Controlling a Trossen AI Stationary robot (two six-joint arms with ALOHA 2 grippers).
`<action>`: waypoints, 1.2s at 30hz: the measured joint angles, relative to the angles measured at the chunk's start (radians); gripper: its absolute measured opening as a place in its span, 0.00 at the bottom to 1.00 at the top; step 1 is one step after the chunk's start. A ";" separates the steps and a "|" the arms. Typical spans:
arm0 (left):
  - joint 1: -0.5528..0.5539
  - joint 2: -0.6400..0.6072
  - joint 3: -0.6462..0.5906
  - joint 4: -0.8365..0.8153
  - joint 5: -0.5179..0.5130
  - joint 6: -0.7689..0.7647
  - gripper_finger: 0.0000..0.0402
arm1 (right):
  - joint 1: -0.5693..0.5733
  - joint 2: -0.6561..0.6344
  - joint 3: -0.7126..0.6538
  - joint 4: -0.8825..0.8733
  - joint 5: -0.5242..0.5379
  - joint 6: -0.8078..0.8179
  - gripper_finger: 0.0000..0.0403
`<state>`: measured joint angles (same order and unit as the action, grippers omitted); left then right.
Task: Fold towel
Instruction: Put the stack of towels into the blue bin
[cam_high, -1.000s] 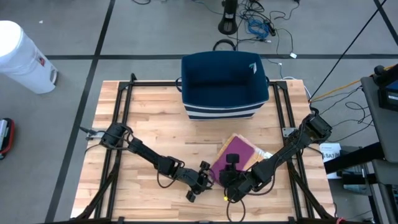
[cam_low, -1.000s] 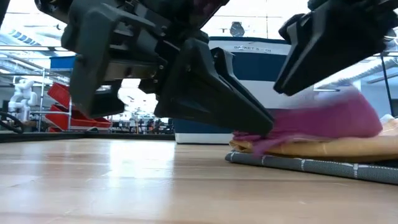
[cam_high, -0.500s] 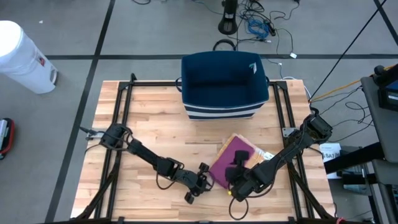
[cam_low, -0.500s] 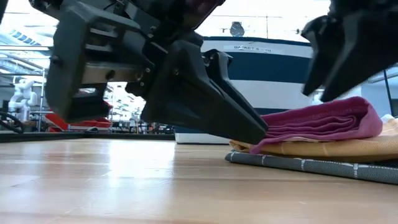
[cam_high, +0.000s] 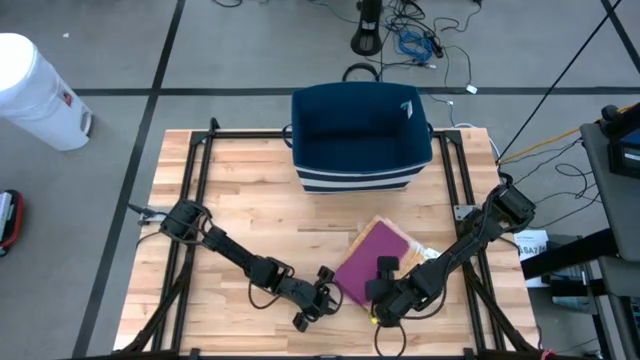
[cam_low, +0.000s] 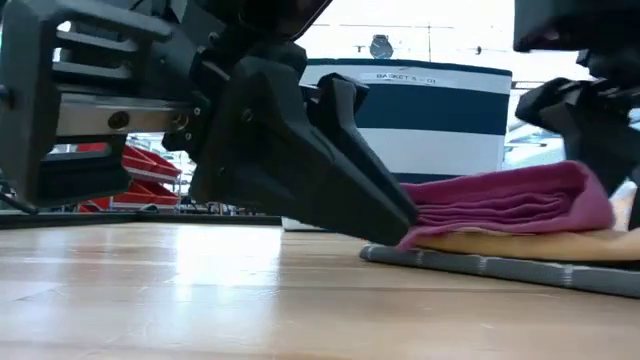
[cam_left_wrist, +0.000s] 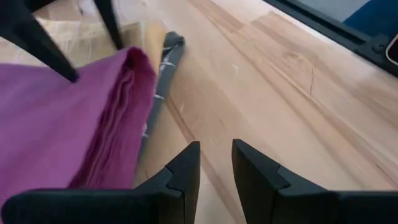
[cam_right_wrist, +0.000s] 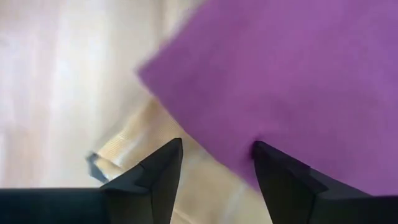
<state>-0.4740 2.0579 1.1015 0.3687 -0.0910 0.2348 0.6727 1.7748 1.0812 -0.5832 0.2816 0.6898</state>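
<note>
A folded purple towel (cam_high: 362, 262) lies on top of a tan towel (cam_low: 520, 243), which rests on a grey towel (cam_low: 500, 268) on the wooden table (cam_high: 250, 200). My left gripper (cam_left_wrist: 216, 167) sits low at the stack's near-left side, slightly open, with only bare wood between its fingers. My right gripper (cam_right_wrist: 214, 163) is open and points steeply down over the purple towel's near corner (cam_right_wrist: 186, 68), at the stack's near edge (cam_high: 385, 285). My left gripper has a fingertip (cam_low: 398, 212) right at the purple towel's folded edge (cam_low: 425, 212) in the low view, but I cannot tell whether they touch. My right gripper has one fingertip (cam_right_wrist: 267, 155) over the purple cloth; I cannot tell whether it touches.
A dark blue basket (cam_high: 360, 135) with white stripes stands at the table's far middle. Black frame rails (cam_high: 195, 190) run along the table's sides. A white bin (cam_high: 35, 90) stands on the floor beyond the far left corner.
My right gripper has come off the purple towel's top, gone toward the table's near edge and down, and tipped more steeply downward. The purple towel, bunched under it a second ago, now lies flat and folded on the stack.
</note>
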 joint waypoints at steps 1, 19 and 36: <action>-0.001 0.000 0.000 -0.005 -0.001 -0.001 0.25 | -0.001 0.000 -0.014 0.065 0.001 -0.014 0.47; -0.075 -0.006 0.000 -0.144 -0.051 -0.079 0.25 | -0.151 -0.034 -0.075 0.316 -0.017 -0.201 0.43; -0.057 -0.006 0.000 -0.145 -0.062 -0.077 0.25 | 0.001 -0.121 -0.075 -0.034 -0.190 -0.127 0.43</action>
<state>-0.5312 2.0521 1.1019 0.2237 -0.1532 0.1581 0.6735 1.6536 1.0066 -0.6173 0.0915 0.5629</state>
